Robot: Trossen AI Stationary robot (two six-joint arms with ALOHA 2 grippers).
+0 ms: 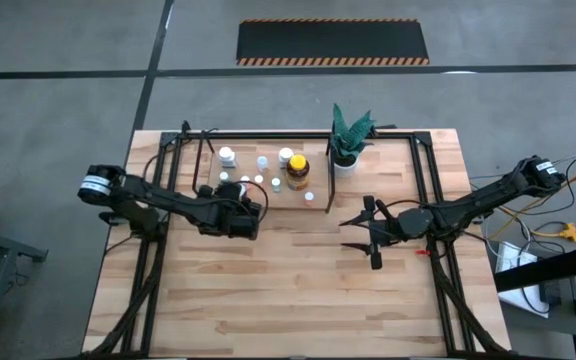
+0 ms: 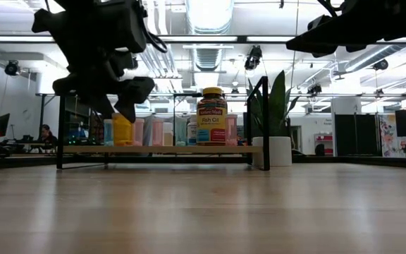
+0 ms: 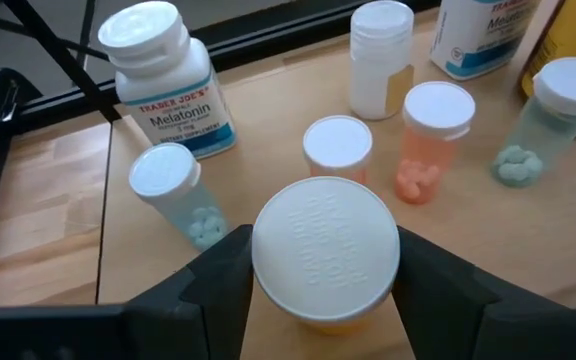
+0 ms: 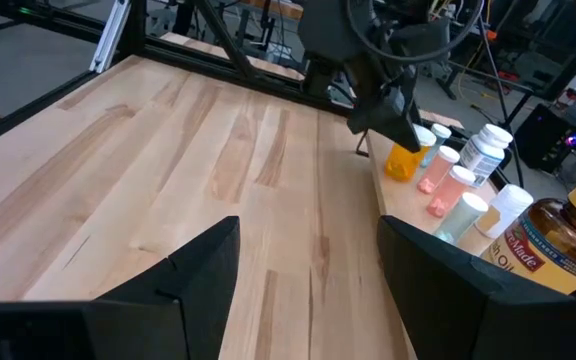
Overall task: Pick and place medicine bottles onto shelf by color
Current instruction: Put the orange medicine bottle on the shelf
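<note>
On the wooden table (image 1: 298, 290), left gripper (image 3: 324, 282) part open around an upright orange bottle (image 3: 326, 262) just short of the shelf (image 1: 313, 205), other bottles (image 3: 435, 138) beyond; right gripper (image 4: 308, 262) apart, empty, farther right.

Bright, even light comes from ceiling fixtures (image 2: 206, 14) at 12 o'clock in the low view, leaving only soft shadows. There the near tabletop (image 2: 203, 212) is blurred. Wrist views soften and bend toward the edges.

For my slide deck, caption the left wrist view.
Left pincer is poised around a white-capped orange pill bottle among small white-capped medicine bottles on the light-wood shelf.
</note>
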